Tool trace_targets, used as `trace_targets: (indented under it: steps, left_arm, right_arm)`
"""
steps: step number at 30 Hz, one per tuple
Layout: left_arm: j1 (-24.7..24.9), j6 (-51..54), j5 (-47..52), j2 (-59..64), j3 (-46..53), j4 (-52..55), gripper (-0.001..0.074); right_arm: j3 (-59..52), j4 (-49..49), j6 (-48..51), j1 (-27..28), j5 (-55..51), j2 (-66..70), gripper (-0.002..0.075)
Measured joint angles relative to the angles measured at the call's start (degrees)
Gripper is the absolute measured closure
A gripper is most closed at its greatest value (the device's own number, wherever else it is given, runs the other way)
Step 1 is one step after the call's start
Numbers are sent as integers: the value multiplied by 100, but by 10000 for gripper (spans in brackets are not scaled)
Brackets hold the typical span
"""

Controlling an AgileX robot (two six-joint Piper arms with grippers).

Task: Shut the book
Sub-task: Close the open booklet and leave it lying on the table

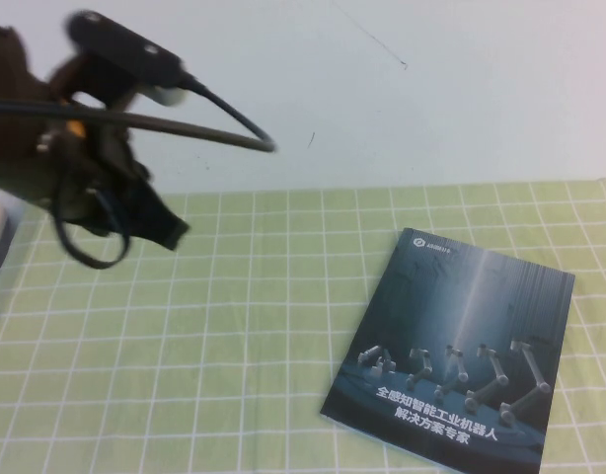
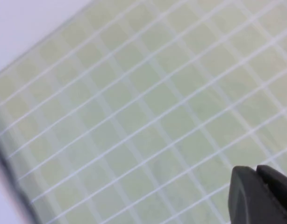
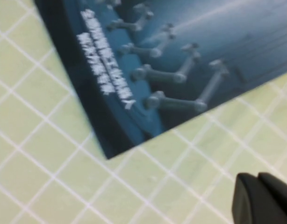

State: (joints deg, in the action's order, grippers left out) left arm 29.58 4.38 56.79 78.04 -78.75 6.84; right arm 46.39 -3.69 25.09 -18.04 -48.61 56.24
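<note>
Judging by the cover facing up and no leaf standing loose, the book (image 1: pixel 451 351) already lay closed, flat on the green-checked worktop (image 1: pixel 234 326) toward its front right corner and turned a little askew to the grid. What the step called for, then, was probably only a check and a clean exit. Any last press should fall flat on the cover near its free edge rather than the spine, so the cover seats without skidding the book. Each arm should lift straight up before swinging off, so that no finger catches a corner and flips it open. Which edge was the spine could not be told. The left gripper (image 1: pixel 168 230) hung high over the back left corner, well apart from the book. In its wrist view its fingertips (image 2: pixel 244 191) sat together with only a thin seam between them, holding nothing and touching nothing, with plain check beneath. The right gripper (image 3: pixel 257 189) did not show in the high view. Its wrist view placed it above the worktop near a corner of the book, jaws pressed together, empty, and clear of the cover as far as could be seen.
</note>
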Motion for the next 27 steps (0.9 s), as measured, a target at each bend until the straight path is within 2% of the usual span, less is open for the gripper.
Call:
trace_targets:
  steps: [3, 7, 12, 16, 22, 27]
  left_arm:
    - [0, -438, 49, -449, 87, 381, 738]
    - [-14, -668, -401, -1230, 450, 504, 738]
    - [-14, -753, -1069, -2186, 1226, 528, 738]
    - [-14, -836, -1604, -3003, 2093, 109, 738]
    - [-14, -850, -2349, -3854, 3345, -177, 738]
    - [-14, -850, -2424, -4099, 3702, -177, 738]
  right_arm:
    - [-117, 228, -90, 0, 139, -696, 729]
    - [-485, 369, -124, 0, 456, -1581, 729]
    - [-1057, 428, -136, 0, 560, -2552, 729]
    - [-1567, 125, -276, 0, 754, -3144, 729]
    - [-2290, -304, -380, 0, 1037, -3535, 729]
    - [-2477, -352, -399, 0, 797, -3555, 729]
